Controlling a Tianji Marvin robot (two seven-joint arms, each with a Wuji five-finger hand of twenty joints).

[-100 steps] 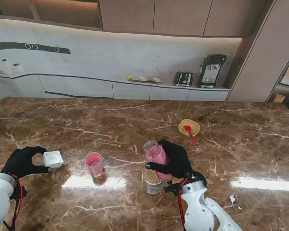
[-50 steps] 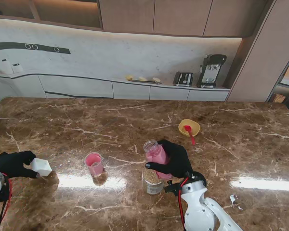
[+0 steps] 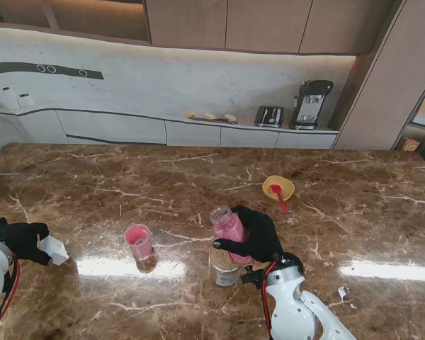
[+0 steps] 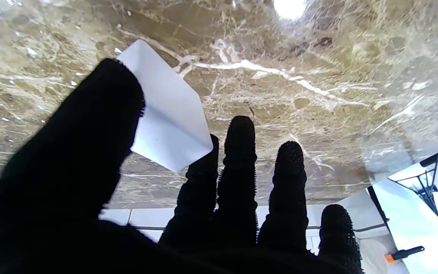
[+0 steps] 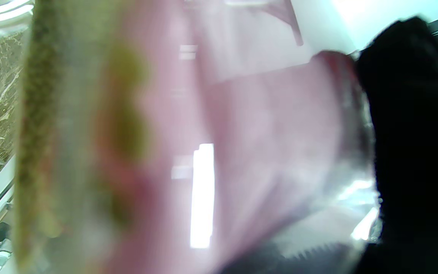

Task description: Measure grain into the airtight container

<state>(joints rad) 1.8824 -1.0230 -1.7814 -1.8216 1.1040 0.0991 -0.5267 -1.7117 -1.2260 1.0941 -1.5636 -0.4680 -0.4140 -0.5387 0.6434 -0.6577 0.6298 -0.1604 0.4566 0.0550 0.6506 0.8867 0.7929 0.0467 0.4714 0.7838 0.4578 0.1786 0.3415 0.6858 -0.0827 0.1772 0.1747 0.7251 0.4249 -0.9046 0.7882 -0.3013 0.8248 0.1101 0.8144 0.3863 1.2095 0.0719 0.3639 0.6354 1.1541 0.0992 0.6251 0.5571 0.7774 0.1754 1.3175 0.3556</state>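
My right hand point(image 3: 255, 234) fingers wrapping pink jar point(image 3: 229, 228), tilting over grain container point(image 3: 225, 267) underneath. Risking spill onto table point(image 3: 340, 219) if tilt overshooting. Left hand point(image 3: 18, 239) pinching white cup point(image 3: 54, 248), contents unclear. Pink cup point(image 3: 138, 242) standing between. I'm seeing grain inside container.

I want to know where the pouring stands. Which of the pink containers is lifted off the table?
The pink jar gripped in the right hand, held over a grain-filled container. The pink cup to its left stands alone on the table.
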